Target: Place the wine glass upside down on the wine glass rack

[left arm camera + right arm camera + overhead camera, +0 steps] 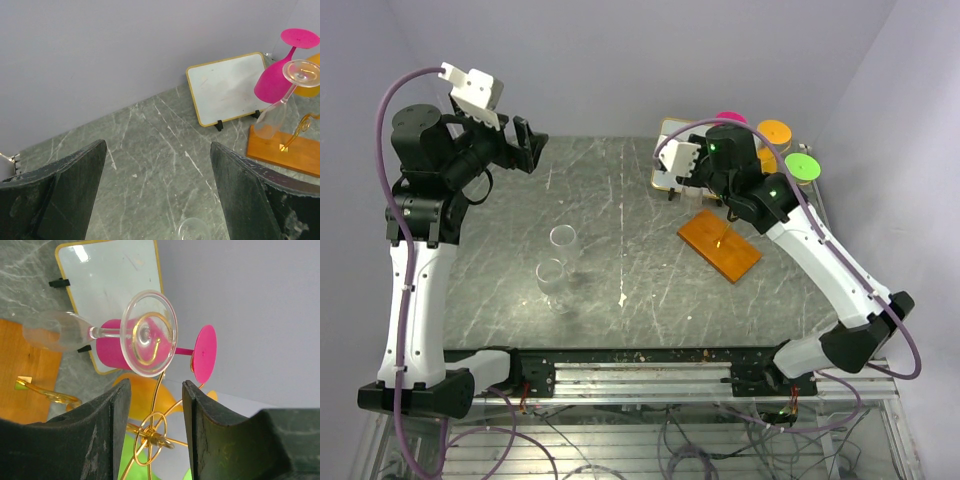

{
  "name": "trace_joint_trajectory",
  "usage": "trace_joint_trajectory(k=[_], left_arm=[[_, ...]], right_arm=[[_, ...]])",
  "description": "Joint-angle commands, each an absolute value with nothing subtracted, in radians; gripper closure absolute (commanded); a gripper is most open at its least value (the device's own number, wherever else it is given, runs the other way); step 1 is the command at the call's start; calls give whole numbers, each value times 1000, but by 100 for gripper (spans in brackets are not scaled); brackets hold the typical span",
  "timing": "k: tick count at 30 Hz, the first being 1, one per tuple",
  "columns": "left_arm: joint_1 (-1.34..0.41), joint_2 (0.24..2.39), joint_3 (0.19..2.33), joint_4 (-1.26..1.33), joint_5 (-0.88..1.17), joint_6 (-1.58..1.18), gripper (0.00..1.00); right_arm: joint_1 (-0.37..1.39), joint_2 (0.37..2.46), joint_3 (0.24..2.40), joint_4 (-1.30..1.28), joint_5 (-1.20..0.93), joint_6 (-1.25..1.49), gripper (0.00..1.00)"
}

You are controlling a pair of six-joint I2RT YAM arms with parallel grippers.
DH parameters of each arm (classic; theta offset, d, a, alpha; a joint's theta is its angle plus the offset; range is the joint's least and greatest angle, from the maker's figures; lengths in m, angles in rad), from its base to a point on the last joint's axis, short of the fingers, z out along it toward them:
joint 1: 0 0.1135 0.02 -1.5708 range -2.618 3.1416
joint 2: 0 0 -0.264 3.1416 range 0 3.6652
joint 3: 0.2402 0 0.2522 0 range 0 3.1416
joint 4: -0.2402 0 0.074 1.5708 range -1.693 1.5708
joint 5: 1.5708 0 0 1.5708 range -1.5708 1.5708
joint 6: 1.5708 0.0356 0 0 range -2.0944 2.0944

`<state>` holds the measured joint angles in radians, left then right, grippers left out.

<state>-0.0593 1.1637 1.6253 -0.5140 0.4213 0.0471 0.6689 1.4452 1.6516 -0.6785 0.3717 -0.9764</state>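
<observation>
A clear wine glass (100, 332) hangs upside down on a scrolled arm of the gold wire rack (157, 437); its round foot rests on the curl. It also shows in the left wrist view (280, 105), above the rack's orange-brown wooden base (285, 150). My right gripper (156, 390) is open just behind the glass's foot, with gold wire between its fingers and nothing held. In the top view it (705, 172) hovers in front of the gold-framed panel. My left gripper (157, 150) is open and empty, raised at the far left (525, 143).
Two clear glasses (563, 240) (552, 280) stand on the marble table left of centre. Pink (115, 347), orange (145, 395) and green (802, 166) glasses hang on the rack. A gold-framed mirror panel (227, 87) leans against the back wall.
</observation>
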Motion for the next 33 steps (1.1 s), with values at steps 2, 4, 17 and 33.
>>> trace_joint_trajectory(k=[2,4,17,33], left_arm=[[-47,1156,1618,-499,405,66,4],[-46,1160,1615,-501,400,80,5],[-46,1188,1542,-561,353,226,6],[-205,1237,1395,-893,324,573,11]], right_arm=[[665,1408,1690,-741,309,-953,54],[666,1402,1702,-752,277,-937,54],[666,1378,1733,-692,236,-836,54],[619,1359,1772,-626,227,-657,30]])
